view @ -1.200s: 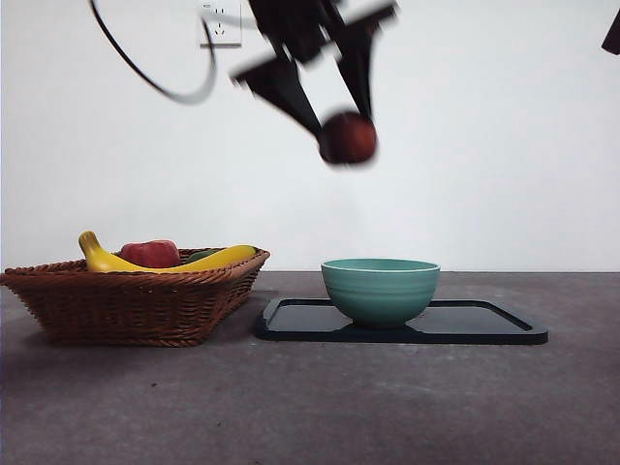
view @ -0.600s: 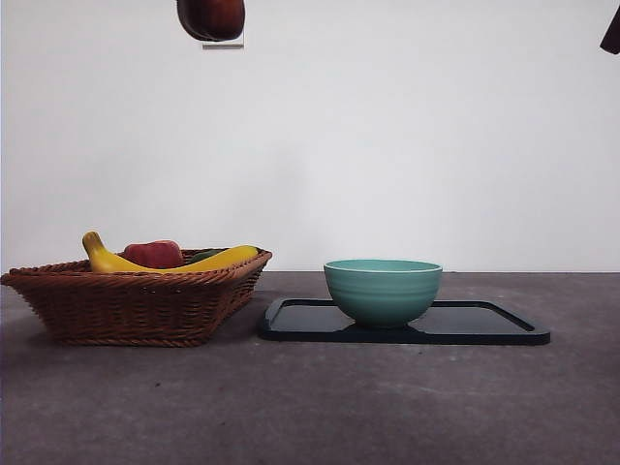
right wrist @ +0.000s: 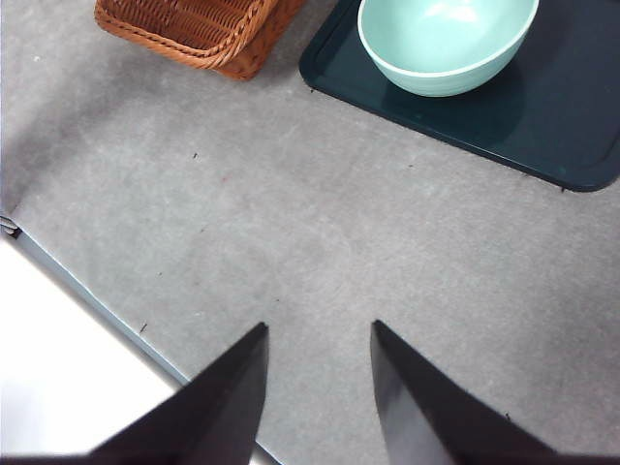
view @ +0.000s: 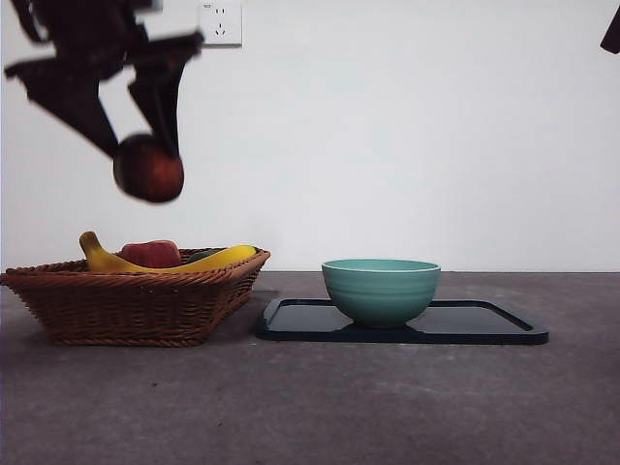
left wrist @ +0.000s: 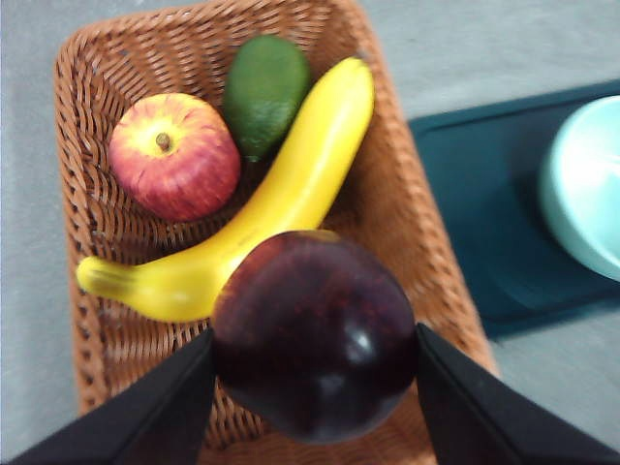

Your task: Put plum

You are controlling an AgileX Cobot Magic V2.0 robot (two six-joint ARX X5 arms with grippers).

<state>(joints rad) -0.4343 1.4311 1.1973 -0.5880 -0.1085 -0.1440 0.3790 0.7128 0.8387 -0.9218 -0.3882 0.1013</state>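
My left gripper (view: 147,165) is shut on the dark maroon plum (view: 148,169) and holds it in the air above the wicker basket (view: 136,302). In the left wrist view the plum (left wrist: 315,334) sits between the two black jaws, over the basket (left wrist: 387,208). My right gripper (right wrist: 315,387) is open and empty, high over the bare table, and shows only as a black tip in the front view's top right corner.
The basket holds a banana (left wrist: 257,213), a red apple (left wrist: 174,155) and a green avocado (left wrist: 264,92). A teal bowl (view: 381,289) stands on a dark tray (view: 484,325) to the right of the basket. The table's edge (right wrist: 87,300) shows in the right wrist view.
The left gripper with the plum went from over the bowl up and left, nearly out of view, and has now come down over the basket.
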